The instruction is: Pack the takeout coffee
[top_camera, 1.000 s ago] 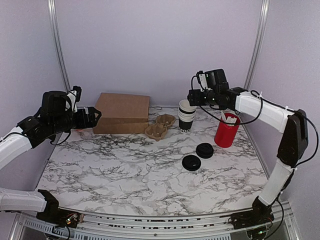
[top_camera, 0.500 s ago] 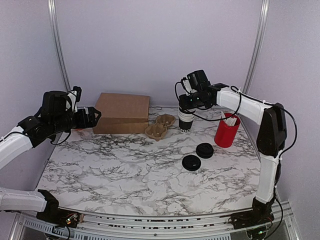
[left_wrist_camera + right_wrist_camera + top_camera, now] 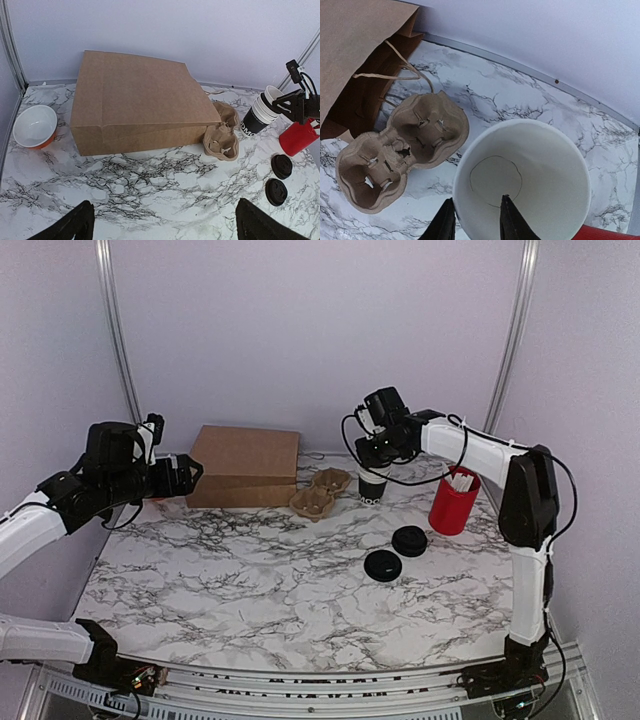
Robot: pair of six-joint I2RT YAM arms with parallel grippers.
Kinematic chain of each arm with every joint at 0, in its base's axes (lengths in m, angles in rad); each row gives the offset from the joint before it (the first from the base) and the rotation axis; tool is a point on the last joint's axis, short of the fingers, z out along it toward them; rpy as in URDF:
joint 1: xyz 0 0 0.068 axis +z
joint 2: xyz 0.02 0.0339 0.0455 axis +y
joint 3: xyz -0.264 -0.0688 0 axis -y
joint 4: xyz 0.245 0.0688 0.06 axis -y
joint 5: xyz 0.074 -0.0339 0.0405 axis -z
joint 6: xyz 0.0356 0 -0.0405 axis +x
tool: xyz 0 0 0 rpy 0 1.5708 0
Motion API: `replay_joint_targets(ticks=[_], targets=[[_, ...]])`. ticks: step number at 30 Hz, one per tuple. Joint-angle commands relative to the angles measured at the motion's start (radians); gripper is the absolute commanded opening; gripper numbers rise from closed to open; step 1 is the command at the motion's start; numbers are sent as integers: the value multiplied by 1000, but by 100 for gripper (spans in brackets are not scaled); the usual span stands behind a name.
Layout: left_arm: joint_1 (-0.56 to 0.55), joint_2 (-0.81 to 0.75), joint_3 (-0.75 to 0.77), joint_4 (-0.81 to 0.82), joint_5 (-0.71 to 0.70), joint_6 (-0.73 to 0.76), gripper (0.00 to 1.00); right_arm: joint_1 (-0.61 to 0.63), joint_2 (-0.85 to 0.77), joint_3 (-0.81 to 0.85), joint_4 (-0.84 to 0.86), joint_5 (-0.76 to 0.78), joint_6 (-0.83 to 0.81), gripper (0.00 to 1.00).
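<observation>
The small black paper cup (image 3: 525,170), white inside, stood upright at the far side of the marble counter (image 3: 250,580), directly under the right tool (image 3: 477,212), whose fingers (image 3: 512,222) straddled its near rim; clamped or not, I couldn't tell. The left tool (image 3: 190,473) hung open, well away.

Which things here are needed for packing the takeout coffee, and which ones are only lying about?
Likely needed: top paper cup, black lids, cup carrier, paper bag.
Lying about: red tub, bowl, remaining stacked cups.
</observation>
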Motion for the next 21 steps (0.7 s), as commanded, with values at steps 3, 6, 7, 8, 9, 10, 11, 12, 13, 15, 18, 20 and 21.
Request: replay_joint_targets(ticks=[3,6,7,8,9,10,11,12,13,15,18,20,21], targets=[[9,7,-5,-9,13,-8,99,22,21,61,-17,43,-24,16],[10,7,-4,-10,13,-7,99,31,18,61,-14,64,-32,7],[11,7,-4,-10,14,-8,99,34,19,63,-15,73,-33,5],[11,7,-4,-10,16,-9,99,36,19,64,-16,86,-35,4],[11,6,-4,-10,17,-9,99,40,18,65,-17,97,-37,2],[11,4,-4,-11,16,-10,99,43,16,66,-18,110,-39,0],[11,4,-4,-10,17,-10,99,44,14,64,-19,119,-39,0],[12,4,-4,-10,17,-9,99,44,12,63,-18,124,-38,0],[13,5,-4,-9,19,-11,99,44,6,62,-16,127,-39,0],[17,9,-4,-8,22,-10,99,44,0,61,-16,135,-39,0],[20,15,-3,-10,29,-13,99,45,-11,63,-16,136,-40,0],[22,16,-3,-9,31,-14,99,46,-20,61,-16,137,-39,0],[23,17,-3,-9,32,-14,99,46,-26,59,-14,136,-39,0]])
